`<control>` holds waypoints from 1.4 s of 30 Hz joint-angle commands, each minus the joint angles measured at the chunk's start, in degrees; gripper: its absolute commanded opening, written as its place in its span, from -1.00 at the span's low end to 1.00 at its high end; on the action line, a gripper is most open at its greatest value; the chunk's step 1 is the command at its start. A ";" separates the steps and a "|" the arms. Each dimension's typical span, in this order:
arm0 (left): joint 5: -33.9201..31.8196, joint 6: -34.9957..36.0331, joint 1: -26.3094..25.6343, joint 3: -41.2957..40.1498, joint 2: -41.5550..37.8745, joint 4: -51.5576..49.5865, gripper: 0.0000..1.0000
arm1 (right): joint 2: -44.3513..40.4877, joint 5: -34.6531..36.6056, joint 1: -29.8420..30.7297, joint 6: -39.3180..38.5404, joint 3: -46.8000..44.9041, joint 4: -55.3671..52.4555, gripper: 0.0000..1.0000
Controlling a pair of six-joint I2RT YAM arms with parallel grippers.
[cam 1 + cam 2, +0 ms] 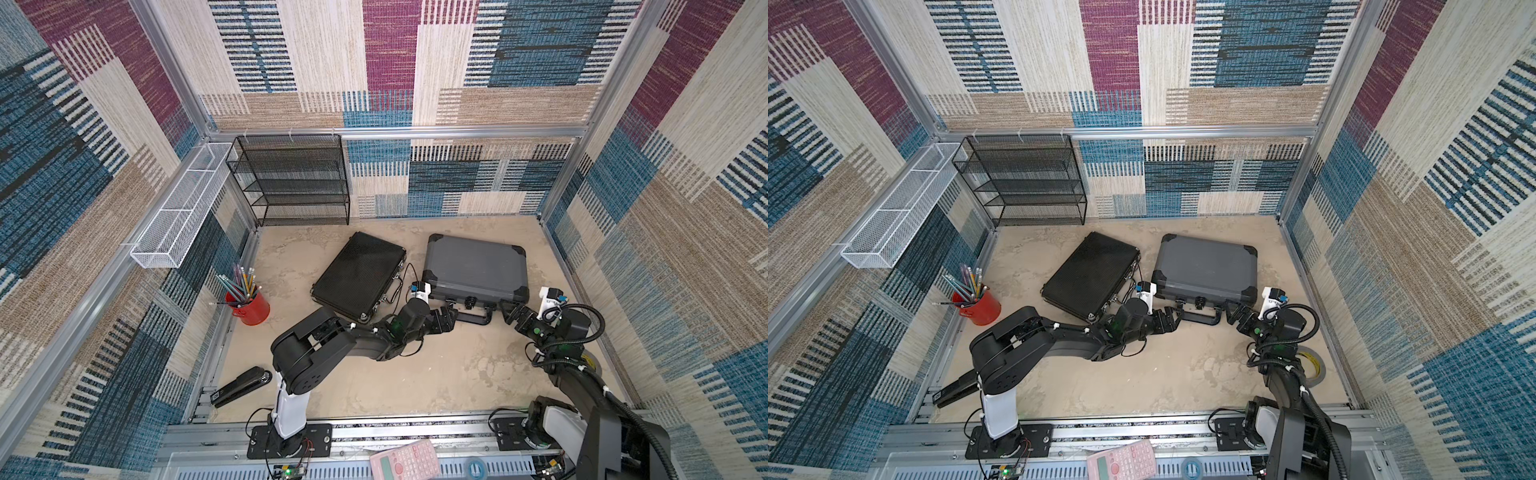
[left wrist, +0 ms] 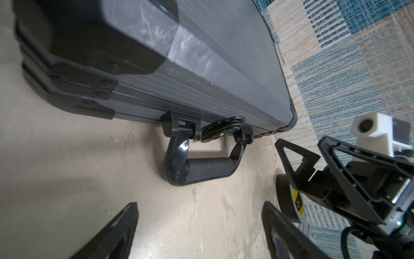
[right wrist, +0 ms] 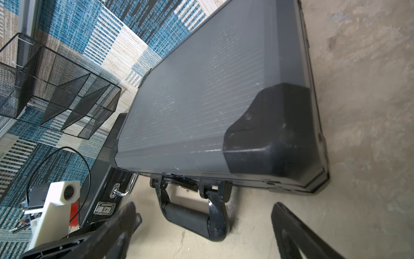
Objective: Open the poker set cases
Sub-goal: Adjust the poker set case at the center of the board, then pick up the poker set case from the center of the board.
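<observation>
Flanking thick grey case (image 1: 476,266) along its front edge: left end effector (image 1: 452,316) at 7 o'clock, right end effector (image 1: 506,311) at 5, both spread apart; open beige counter (image 1: 436,382) toward 6

Grey case (image 2: 224,56) cut off at edge, tape roll (image 1: 1316,368) half hidden by right arm (image 1: 1285,380)

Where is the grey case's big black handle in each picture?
In a top view: handle on the grey case's near edge.
In a top view: same place.
Left wrist: picture's middle, on the case's edge.
Right wrist: also on the case's edge, near the camera.
Shared landmark: the grey case.
</observation>
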 commanded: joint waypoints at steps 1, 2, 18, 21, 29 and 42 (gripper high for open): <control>0.88 -4.05 0.06 0.83 1.38 2.62 0.70 | 0.83 -1.34 0.02 1.24 -0.15 2.79 0.90; 1.09 -5.15 -0.03 0.72 1.73 2.80 0.68 | 0.67 -1.33 0.00 1.56 -0.30 3.29 0.90; 3.05 -12.60 0.10 0.62 9.03 14.02 0.46 | -1.67 -3.53 0.00 3.15 -1.93 4.42 0.89; 3.13 -12.72 0.10 0.84 9.88 15.31 0.45 | -1.84 -3.92 0.00 2.87 -1.83 3.91 0.89; 3.88 -15.02 0.12 2.46 12.52 18.88 0.39 | -1.61 -4.49 0.00 4.19 -2.02 4.97 0.89; 5.56 -20.42 0.19 2.29 15.36 25.37 0.25 | -1.99 -4.44 -0.02 4.49 -2.28 4.34 0.88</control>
